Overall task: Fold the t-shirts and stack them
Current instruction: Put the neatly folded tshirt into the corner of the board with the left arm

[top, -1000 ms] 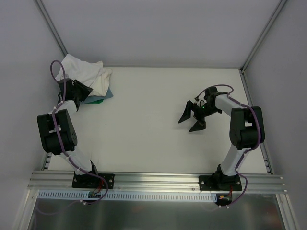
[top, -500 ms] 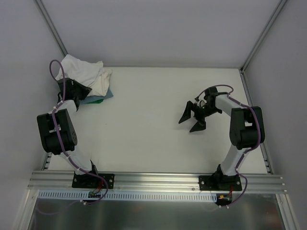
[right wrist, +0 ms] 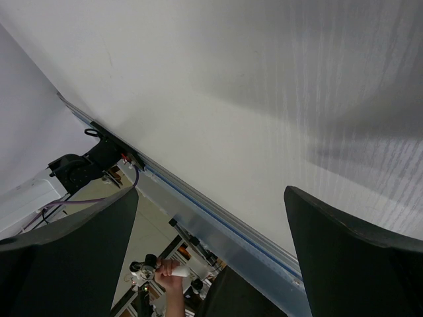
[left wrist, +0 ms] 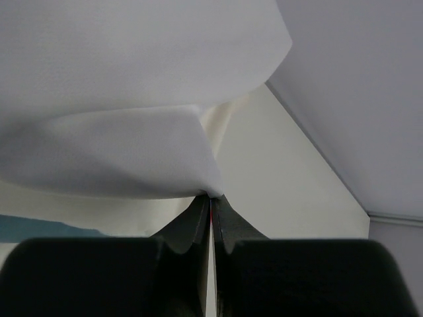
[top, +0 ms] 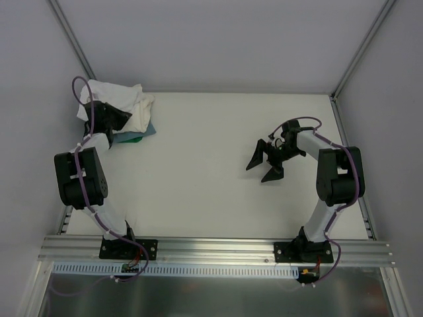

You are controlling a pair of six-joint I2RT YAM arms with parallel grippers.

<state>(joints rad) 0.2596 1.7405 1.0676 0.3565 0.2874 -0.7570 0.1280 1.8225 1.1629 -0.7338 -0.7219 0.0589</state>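
Overhead view: a white table (top: 198,172) inside a pale-walled enclosure. Two black-and-white robot arms are bolted to an aluminium rail (top: 211,247) at the near edge. A crumpled pile of white t-shirts (top: 122,98) sits in the far-left corner of the table, close to the left wall. The pile partly covers a small teal-blue flat item (top: 149,129); its edge pokes out on the pile's near-right side.

The L arm reaches up the left side of the table to the pile. The left gripper (top: 124,119) sits at the near edge of the cloth. In the left wrist view its two black fingers (left wrist: 228,228) are pressed together w/ no gap btwn them. A thin fold of white t-shirt cloth is pinched right at the tips. Above the pinch the cloth billows up and to the left, filling most of the top of that view. A strip of teal shows at lower left, and bare table and wall lie to the right.

The R arm is bent over the right half of the table, well apart from the pile. The right gripper (top: 262,169) hovers over bare table w/ its jaws spread wide and nothing btwn them. In the right wrist view its dark fingers stand at the two lower corners. Table surface, the rail and, beyond it, a person's hand and some equipment show btwn them.
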